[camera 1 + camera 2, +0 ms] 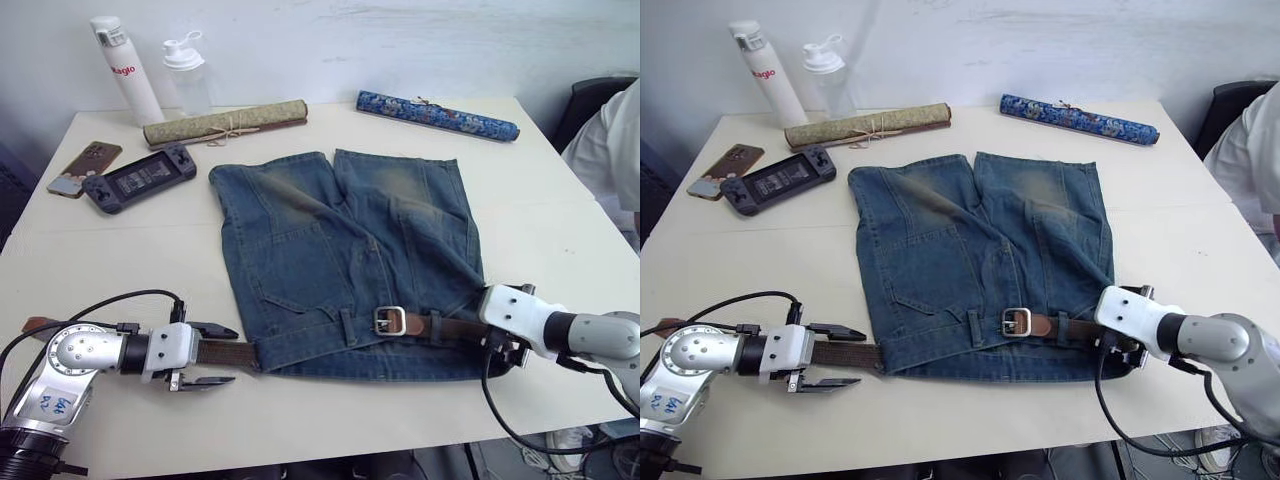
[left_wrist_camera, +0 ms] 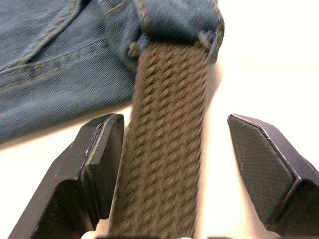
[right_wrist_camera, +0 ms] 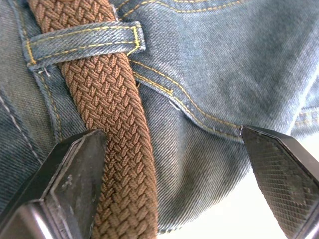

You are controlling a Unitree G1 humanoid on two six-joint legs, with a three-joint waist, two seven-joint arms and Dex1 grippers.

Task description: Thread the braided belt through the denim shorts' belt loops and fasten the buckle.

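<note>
Left claw: my left gripper [image 1: 212, 355] has its two black fingers spread wide, the braided belt [image 2: 167, 164] running between them along the table; one finger [image 2: 97, 164] sits just beside the strap's edge, the other [image 2: 264, 164] stands apart from it.
Right claw: my right gripper [image 3: 169, 189] is also wide open, held low over the waistband at the far end of the denim shorts [image 1: 345, 260]; one finger lies next to the strap, the other past the hem over bare table.
Belt at my left: the strap comes out of the waistband edge and lies flat toward my left wrist, its brown leather tip [image 1: 38, 324] showing behind that arm.
Belt at my right: it passes under one of the belt loops [image 3: 82, 42] and lies along the waistband.
Buckle: the buckle [image 1: 389, 320] rests on the waistband near the middle, its brown leather end pointing toward my right claw.
Shorts: spread flat on the white table [image 1: 560, 215], waistband nearest me, legs pointing away.
Farther out: a rolled olive mat [image 1: 225, 122], a blue patterned roll [image 1: 437, 115], two bottles [image 1: 130, 70], a handheld game console [image 1: 138, 178] and a phone [image 1: 84, 167] lie along the far side.
Right edge: a person's white sleeve [image 1: 610, 140].
</note>
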